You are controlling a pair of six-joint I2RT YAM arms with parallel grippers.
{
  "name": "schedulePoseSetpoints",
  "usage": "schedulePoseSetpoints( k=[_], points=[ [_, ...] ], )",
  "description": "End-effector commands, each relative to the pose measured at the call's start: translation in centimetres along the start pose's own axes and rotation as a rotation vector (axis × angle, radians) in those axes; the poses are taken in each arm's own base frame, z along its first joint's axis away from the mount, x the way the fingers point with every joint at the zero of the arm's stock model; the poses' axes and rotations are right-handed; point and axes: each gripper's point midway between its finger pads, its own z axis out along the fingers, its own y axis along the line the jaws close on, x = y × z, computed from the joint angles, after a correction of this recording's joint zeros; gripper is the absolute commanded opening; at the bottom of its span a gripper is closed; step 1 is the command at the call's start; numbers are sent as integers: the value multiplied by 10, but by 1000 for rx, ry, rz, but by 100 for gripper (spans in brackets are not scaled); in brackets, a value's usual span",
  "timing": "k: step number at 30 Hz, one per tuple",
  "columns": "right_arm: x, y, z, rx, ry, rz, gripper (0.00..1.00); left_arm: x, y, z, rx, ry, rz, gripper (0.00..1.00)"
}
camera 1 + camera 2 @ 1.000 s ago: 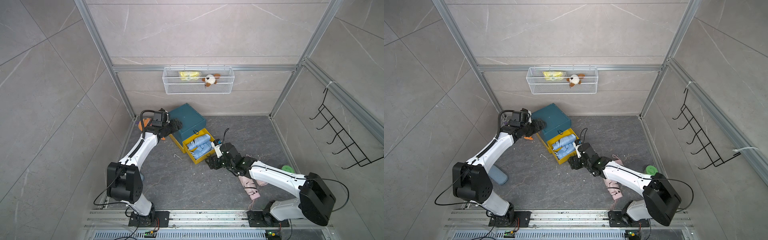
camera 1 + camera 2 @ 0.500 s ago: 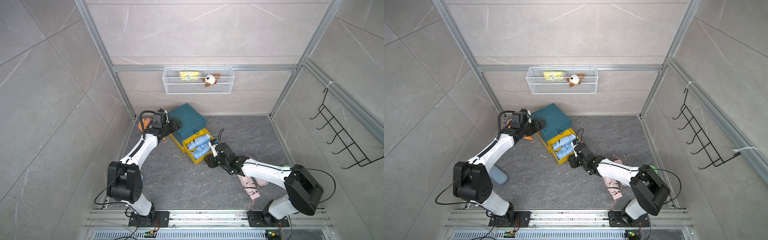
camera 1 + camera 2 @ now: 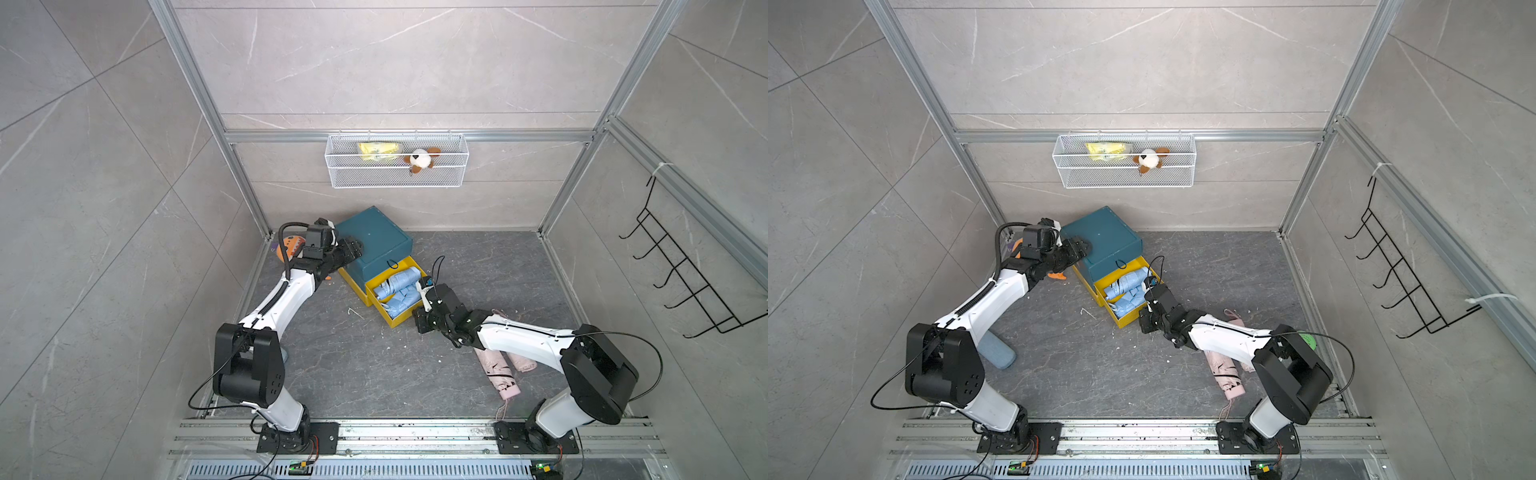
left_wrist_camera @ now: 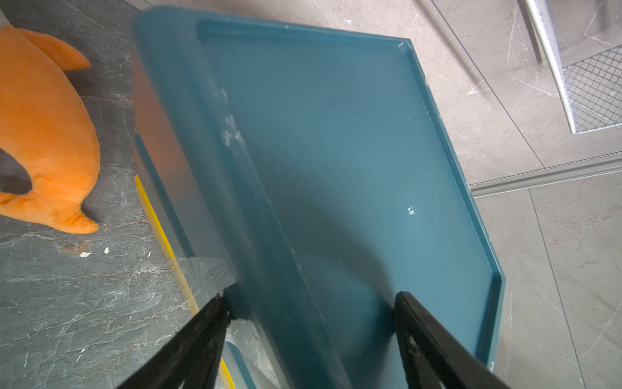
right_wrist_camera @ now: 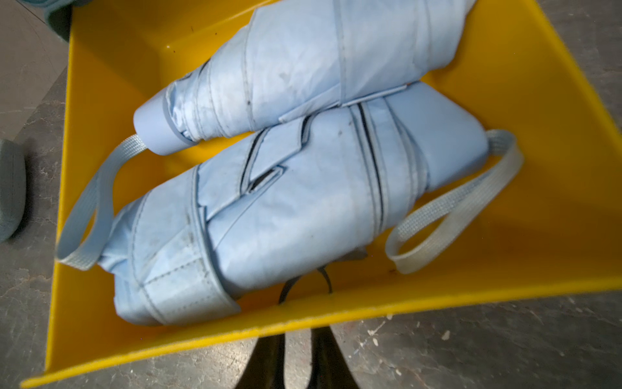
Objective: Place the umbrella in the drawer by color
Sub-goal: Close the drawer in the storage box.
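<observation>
Our right gripper [image 5: 298,340] is nearly closed at the drawer [image 5: 168,340] front, hold unclear; left gripper [image 4: 309,296] gapes empty over the cabinet [image 4: 336,134]. Blue umbrellas [image 5: 286,202] stowed, pink umbrellas [image 3: 500,370] on the floor [image 3: 353,374].

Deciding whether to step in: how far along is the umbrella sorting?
Done: two blue umbrellas lie in the open yellow drawer. In hand: right gripper, shut, sits at the drawer's front wall; left gripper, open, straddles the teal cabinet edge. Remaining: pink umbrellas on the floor beneath the right arm.
</observation>
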Motion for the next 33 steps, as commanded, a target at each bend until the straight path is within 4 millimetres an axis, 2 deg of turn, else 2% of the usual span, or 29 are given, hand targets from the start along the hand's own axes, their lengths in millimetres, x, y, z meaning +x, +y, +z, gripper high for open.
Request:
schedulePoseSetpoints(
  k=[1, 6, 13, 20, 33],
  points=[
    [-28, 2, -4, 18, -81, -7, 14, 40, 32, 15, -88, 131, -19, 79],
    [-34, 4, -7, 16, -95, -19, 0, 43, 34, 17, -92, 135, -20, 79],
    [-44, 9, -9, 3, -110, -21, 0, 44, 35, 18, -95, 140, -19, 79],
    [-64, 20, -8, -28, -136, -19, 0, 46, 36, 21, -93, 147, -21, 79],
    [-100, 42, 25, -85, -200, 24, 0, 50, 40, 22, -101, 155, -20, 79]
  ],
)
